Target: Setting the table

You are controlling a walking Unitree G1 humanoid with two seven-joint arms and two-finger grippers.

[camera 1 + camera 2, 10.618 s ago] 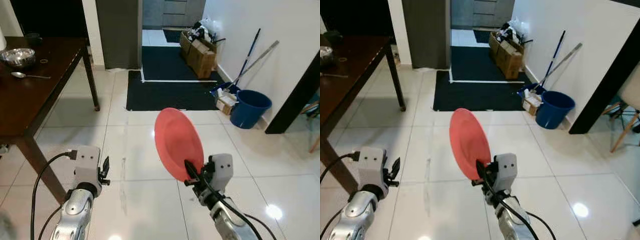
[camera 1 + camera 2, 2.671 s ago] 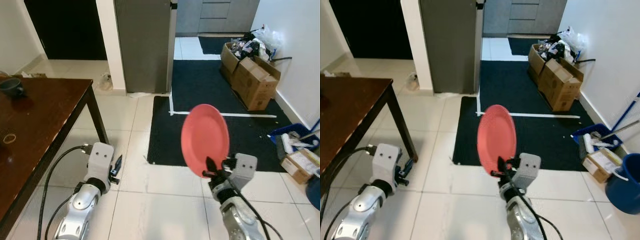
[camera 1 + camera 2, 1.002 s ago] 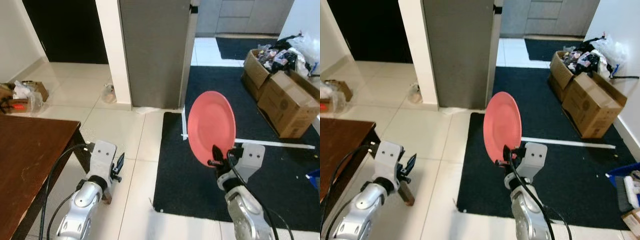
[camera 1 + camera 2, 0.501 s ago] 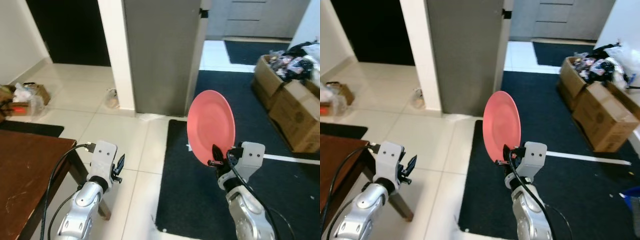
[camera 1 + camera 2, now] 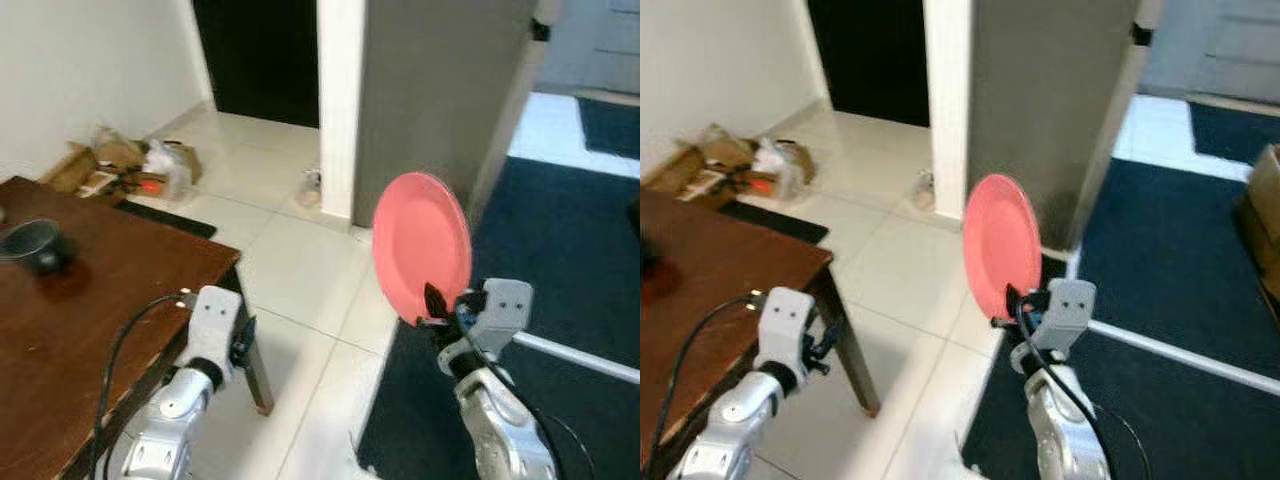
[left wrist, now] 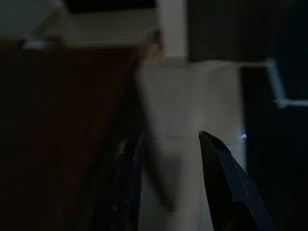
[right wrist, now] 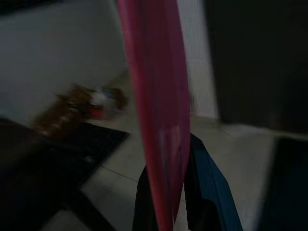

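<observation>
My right gripper (image 5: 434,303) is shut on the lower rim of a red plate (image 5: 421,245), which it holds upright in front of me; the right wrist view has the plate (image 7: 156,110) edge-on between the two fingers. A dark brown wooden table (image 5: 90,300) stands at my left with a dark cup (image 5: 35,246) on it. My left gripper (image 6: 168,185) hangs open and empty beside the table's corner leg (image 5: 259,377).
A grey cabinet or fridge (image 5: 440,90) and a white pillar (image 5: 340,100) stand ahead. A dark doorway (image 5: 255,55) opens beyond. Boxes and bags (image 5: 125,165) litter the floor by the left wall. A black mat (image 5: 570,300) covers the floor at right.
The camera has swung left: the table with the cup now fills the left side and the cardboard boxes on the right are gone. The plate stays upright in my right gripper.
</observation>
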